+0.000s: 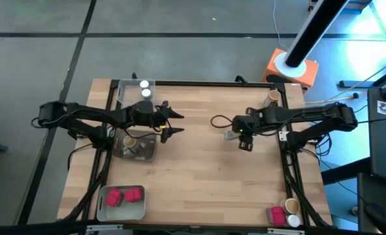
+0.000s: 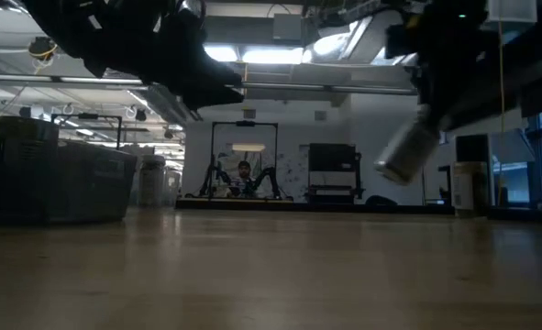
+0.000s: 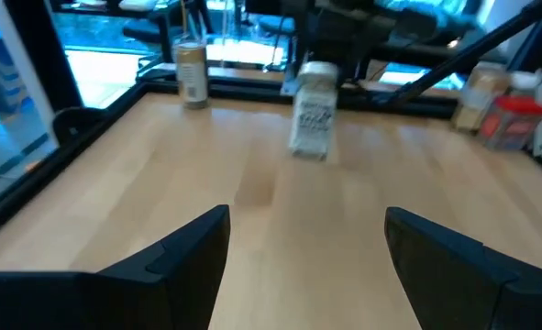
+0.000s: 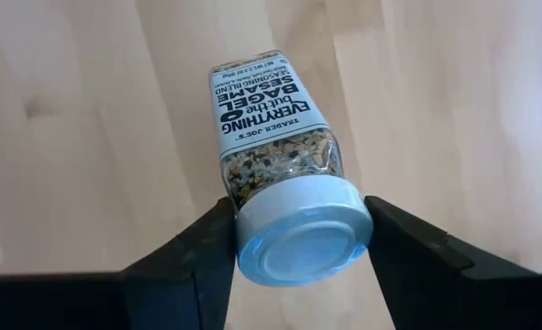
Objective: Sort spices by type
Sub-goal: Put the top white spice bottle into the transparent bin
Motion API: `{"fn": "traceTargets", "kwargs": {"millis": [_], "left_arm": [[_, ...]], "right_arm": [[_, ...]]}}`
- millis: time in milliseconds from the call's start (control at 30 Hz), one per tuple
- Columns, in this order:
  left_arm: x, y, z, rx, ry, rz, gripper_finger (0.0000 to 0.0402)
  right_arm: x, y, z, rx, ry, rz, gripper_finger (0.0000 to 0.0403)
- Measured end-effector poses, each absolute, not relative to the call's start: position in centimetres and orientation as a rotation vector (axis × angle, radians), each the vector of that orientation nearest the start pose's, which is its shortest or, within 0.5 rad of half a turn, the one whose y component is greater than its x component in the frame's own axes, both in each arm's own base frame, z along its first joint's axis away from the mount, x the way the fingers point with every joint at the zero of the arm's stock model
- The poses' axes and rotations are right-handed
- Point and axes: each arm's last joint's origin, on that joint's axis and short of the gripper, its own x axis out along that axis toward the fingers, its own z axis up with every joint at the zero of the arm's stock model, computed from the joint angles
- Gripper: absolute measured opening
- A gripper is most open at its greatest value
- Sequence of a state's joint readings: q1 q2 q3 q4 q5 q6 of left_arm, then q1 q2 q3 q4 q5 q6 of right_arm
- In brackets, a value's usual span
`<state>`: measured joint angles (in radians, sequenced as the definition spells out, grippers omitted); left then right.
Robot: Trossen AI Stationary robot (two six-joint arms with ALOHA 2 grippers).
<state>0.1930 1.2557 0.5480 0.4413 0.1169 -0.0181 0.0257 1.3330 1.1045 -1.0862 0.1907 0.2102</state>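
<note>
My right gripper (image 1: 243, 138) hangs over the table's middle right, shut on a round spice jar with a white lid (image 4: 280, 137). The low view shows the jar (image 2: 406, 151) in the air, tilted. My left gripper (image 1: 178, 124) stands open over the table's left half, level and facing the jar (image 3: 312, 119), with nothing between its fingers. Two white-lidded jars (image 1: 145, 89) stand in a clear tray (image 1: 124, 91) at the far left. A tan-lidded jar (image 1: 130, 141) sits in a second tray (image 1: 147, 151). Two red boxes (image 1: 124, 196) lie in a grey tray (image 1: 101, 207) at the near left. My right gripper pinches the jar's white lid (image 4: 303, 234) between its two fingers, one on each side of the lid's rim. The fingers come steeply from above. The jar hangs below them, lifted clear of the table, its bottom end (image 2: 392, 170) tilted toward the table's left.
At the near right corner stand a red box (image 1: 275, 215), a tan-lidded jar (image 1: 291, 207) and a white-lidded jar (image 1: 293, 220). Another tan-lidded jar (image 1: 273, 98) stands at the far right. The wooden table (image 1: 199, 183) lies bare between the arms and toward its near edge.
</note>
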Motion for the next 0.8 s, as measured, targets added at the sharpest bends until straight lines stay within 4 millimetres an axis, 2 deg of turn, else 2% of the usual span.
{"fn": "traceTargets", "kwargs": {"millis": [233, 300, 600, 800], "left_arm": [[27.8, 3.7, 19.3, -0.097, 0.232, 0.035, 0.0272], [28.8, 3.3, 18.5, -0.078, 0.234, 0.015, 0.0259], [33.7, 2.7, 17.0, -0.029, 0.229, -0.031, 0.0118], [35.3, 3.0, 15.6, -0.017, 0.28, -0.029, 0.0048]], "right_arm": [[26.7, 0.1, 26.2, -0.011, 1.246, -0.237, 0.0208], [27.4, 0.2, 26.2, -0.009, 1.23, -0.236, 0.0208], [29.2, 0.2, 26.0, -0.003, 1.151, -0.23, 0.0208], [29.5, 0.2, 26.0, 0.002, 1.124, -0.228, 0.0208]]}}
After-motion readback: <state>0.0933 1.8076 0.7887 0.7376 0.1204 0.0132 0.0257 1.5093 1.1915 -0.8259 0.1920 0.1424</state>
